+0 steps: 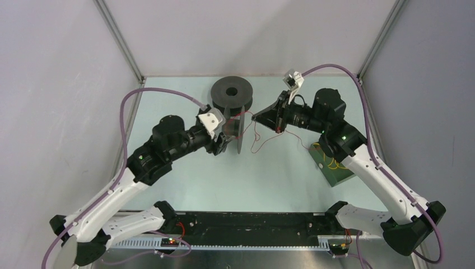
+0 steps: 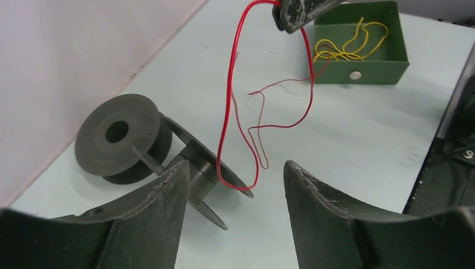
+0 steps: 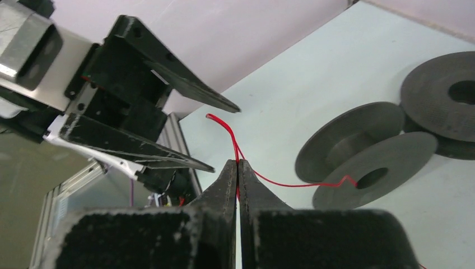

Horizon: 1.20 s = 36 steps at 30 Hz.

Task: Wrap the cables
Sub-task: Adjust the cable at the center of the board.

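— What is the right gripper (image 3: 238, 168) doing?
— Its two black fingers are pressed tight together, and they pinch the red cable (image 2: 228, 95). The short end pokes up past the tips.
— What is the cable like?
— Thin as string, smooth and bendy. From the pinch it hangs down in long loose loops. The lowest loop reaches the tipped spool (image 2: 201, 168).
— And the left gripper (image 2: 235, 168)?
— Its fingers stand wide apart. They hold nothing. They are thick, dark and curved, with little scratches on the inside.
— Where is that spool from there?
— Just in front of the left fingers, a bit to one side. The red loop hangs right ahead of the gap.
— How many spools?
— Two. Both are dark grey and round, with fine lines on the flat faces and a hole in the middle. One lies on its side. The flat spool (image 2: 117, 140) sits on its round face, just past the tipped one, farther from the left gripper.
— How many cables?
— Two. The yellow cable (image 2: 347, 47) lies in a curly heap inside the green box (image 2: 375, 72). The box has straight low walls. It is well apart from both grippers, behind the right one's tips.
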{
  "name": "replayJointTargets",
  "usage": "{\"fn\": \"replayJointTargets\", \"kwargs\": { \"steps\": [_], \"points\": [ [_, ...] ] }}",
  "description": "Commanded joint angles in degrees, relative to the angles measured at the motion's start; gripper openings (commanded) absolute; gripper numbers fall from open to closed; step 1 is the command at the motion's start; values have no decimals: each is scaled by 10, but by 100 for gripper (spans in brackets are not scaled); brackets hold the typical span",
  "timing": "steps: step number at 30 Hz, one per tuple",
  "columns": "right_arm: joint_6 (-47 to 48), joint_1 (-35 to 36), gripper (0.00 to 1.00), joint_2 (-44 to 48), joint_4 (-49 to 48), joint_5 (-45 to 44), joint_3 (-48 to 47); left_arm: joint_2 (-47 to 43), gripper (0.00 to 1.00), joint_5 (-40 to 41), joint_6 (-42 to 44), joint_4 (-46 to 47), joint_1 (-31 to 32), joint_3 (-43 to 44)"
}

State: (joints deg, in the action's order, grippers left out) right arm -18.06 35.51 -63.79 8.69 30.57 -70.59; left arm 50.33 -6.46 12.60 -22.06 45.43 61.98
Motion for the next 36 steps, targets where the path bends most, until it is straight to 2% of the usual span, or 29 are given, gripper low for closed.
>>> {"fn": "replayJointTargets", "kwargs": {
  "steps": [1,5,6,7,9,13,14,16,18,21,26,29,36],
  "points": [
    [-17,9,0,0,-14,50,9,14,65,-49,18,13,-2,24],
    [-15,10,0,-2,-13,61,18,25,51,-43,17,14,-2,25],
    [-15,10,1,-2,-12,61,21,27,38,-43,17,13,-2,25],
    [-13,10,2,-2,-11,61,22,28,18,-41,15,14,-2,24],
    [-7,9,7,0,-7,54,25,31,2,-26,5,14,-2,26],
    [43,9,35,7,23,3,35,31,0,45,-43,14,-2,39],
    [54,9,45,10,28,-10,40,28,0,85,-52,14,-3,46],
    [89,9,57,21,15,-47,70,19,0,130,-71,14,-2,58],
    [116,7,62,29,-12,-121,107,8,0,162,-80,13,-2,67],
    [95,-9,64,14,-30,-206,141,-11,0,195,-86,14,-2,75],
    [85,-42,64,-60,37,-360,143,-26,0,249,-79,14,-2,76],
    [85,-79,65,-90,80,-379,143,-32,0,277,-80,14,-2,73],
    [67,-146,65,-140,137,-341,143,-34,0,329,-78,13,-2,69]
  ]
}}
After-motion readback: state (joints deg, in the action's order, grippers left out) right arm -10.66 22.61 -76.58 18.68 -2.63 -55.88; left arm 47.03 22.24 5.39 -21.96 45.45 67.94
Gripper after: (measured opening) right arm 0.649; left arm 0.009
